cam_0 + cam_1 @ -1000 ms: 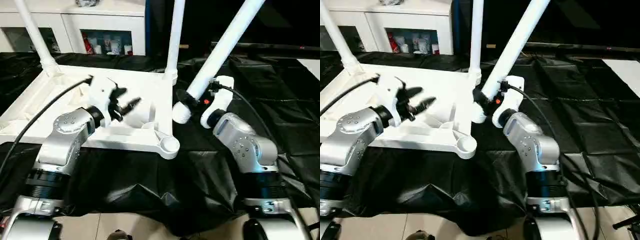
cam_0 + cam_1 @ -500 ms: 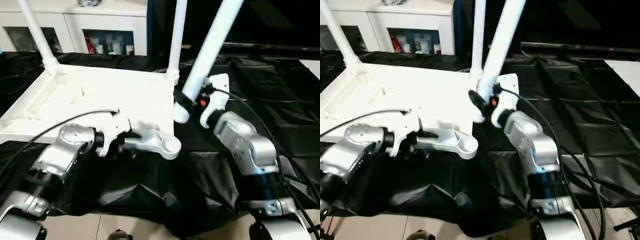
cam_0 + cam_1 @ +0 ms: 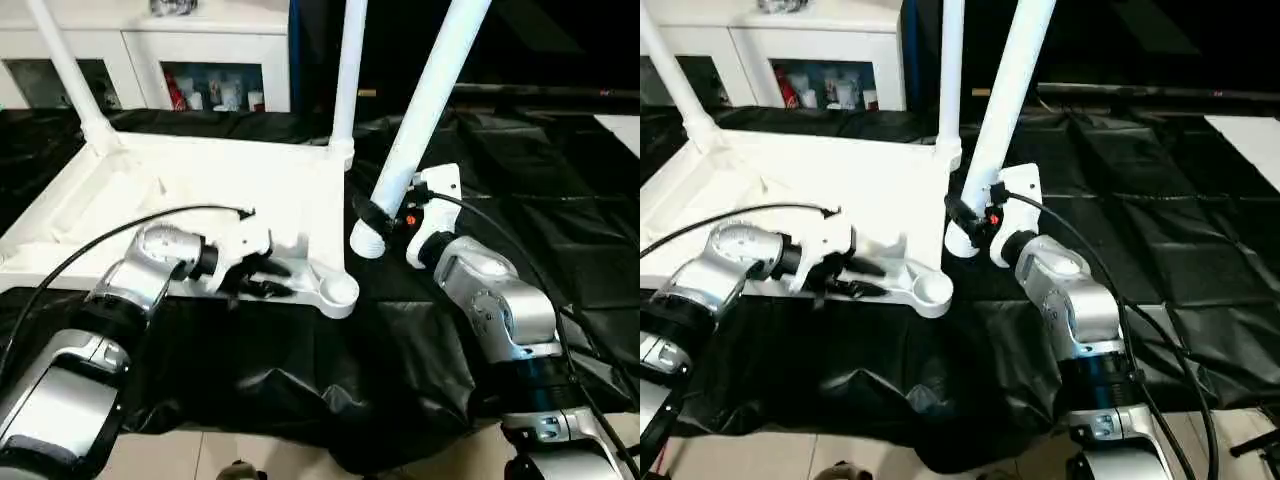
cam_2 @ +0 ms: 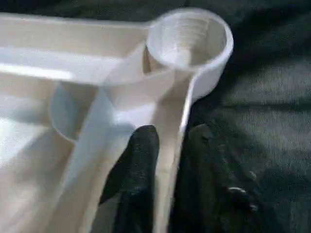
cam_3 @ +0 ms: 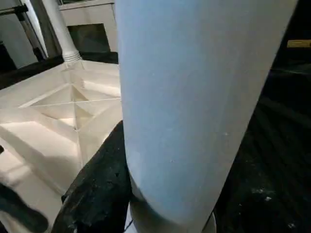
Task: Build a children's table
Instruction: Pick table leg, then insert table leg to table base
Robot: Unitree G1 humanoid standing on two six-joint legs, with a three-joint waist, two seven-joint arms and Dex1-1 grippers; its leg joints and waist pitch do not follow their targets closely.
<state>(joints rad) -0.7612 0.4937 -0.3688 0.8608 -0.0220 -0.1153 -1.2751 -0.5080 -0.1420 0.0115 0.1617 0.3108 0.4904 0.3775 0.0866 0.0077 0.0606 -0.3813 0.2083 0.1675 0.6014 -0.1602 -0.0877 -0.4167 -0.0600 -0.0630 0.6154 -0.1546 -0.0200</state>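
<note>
Tabletop (image 3: 200, 190) lies upside-down on surface w/ left gripper (image 4: 167, 145) jaws pinching its rim beside empty corner socket (image 3: 338, 291); right gripper (image 3: 385, 217) jaws clamp leg (image 3: 425, 100), so steady rim, seat leg straight.

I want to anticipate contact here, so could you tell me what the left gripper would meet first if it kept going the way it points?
Probably the empty corner socket: the left gripper straddles the tabletop's rim, aimed along it at that socket.

White glass-door cabinet (image 3: 200, 55) behind
</note>
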